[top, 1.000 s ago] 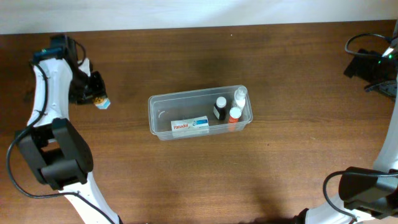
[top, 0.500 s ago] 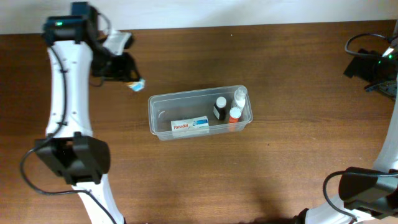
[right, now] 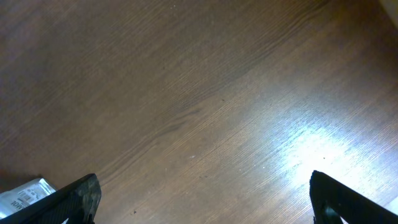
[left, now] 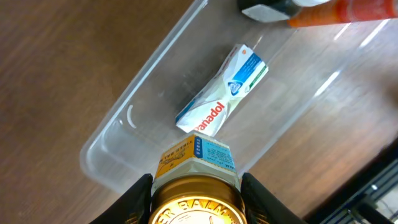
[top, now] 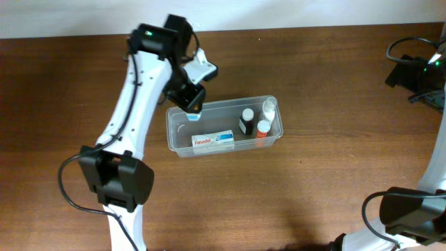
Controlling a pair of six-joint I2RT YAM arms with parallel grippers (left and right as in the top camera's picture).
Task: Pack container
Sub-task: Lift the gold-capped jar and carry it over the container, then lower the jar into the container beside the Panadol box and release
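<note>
Gold-lidded balm jar (left: 196, 200) (raised lettering on the lid, blue and yellow label below it) pinched between the left fingers (left: 134, 200), one closed on each flank. Held above the left end of the container (top: 168, 129), over its rear-left corner as seen from overhead.

Clear plastic tub, rounded corners, rim all round. Set near the middle of the dark wooden bench (top: 334, 77), long side running left to right.

Inside, lying flat along the front wall: a white Panadol box (top: 212, 141), a little crumpled in the left wrist view. At the right end, standing close together: a black bottle (top: 246, 120), an orange bottle (top: 263, 128) just beside it, and a white bottle (top: 269, 107) tucked into the rear-right corner. Orange and black ones also just showing at the top edge of the left wrist view, beyond the box.

Right fingers (right: 78, 199) spread wide, gripping nothing, hanging over bare wood with a bright glare patch on the grain. Edge of a small printed pack (right: 18, 194) just showing at the lower left of that view, too little to name.

At the far right, over the bench, the black right gripper with a green light and a looped cable.
</note>
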